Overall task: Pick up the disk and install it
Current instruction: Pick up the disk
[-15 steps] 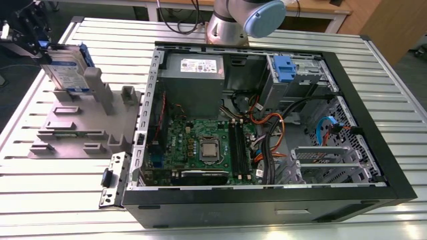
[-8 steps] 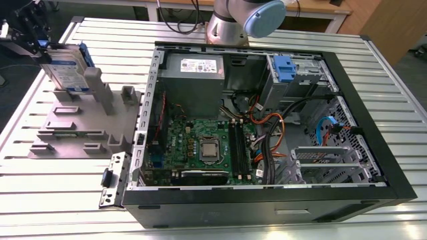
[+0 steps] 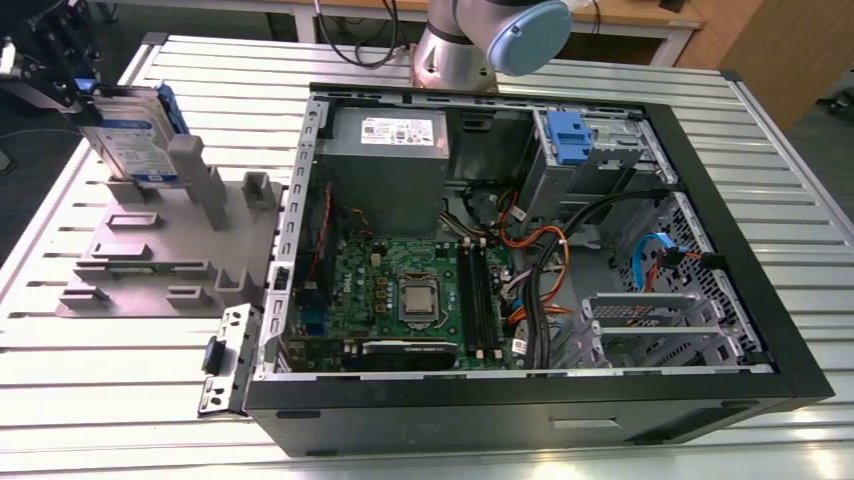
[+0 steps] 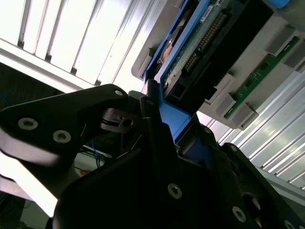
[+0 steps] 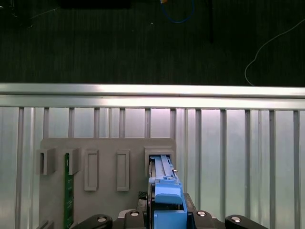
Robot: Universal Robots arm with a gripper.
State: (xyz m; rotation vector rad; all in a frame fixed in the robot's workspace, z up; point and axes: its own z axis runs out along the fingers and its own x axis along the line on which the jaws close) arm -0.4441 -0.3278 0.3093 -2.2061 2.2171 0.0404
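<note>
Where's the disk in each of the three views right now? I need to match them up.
Exterior view: the disk stands upright at the exterior view's far left, over the grey holder.
First wrist view: edge-on, blue rail toward the camera, in the gripper, at one holder slot.
Second wrist view: close up, green circuit-board side showing, next to the holder's blocks.
Shared landmark: the grey holder.

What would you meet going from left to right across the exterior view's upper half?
In order: flat silver disk with blue side rails → grey metal box with white sticker → upright blue plastic latch.
</note>
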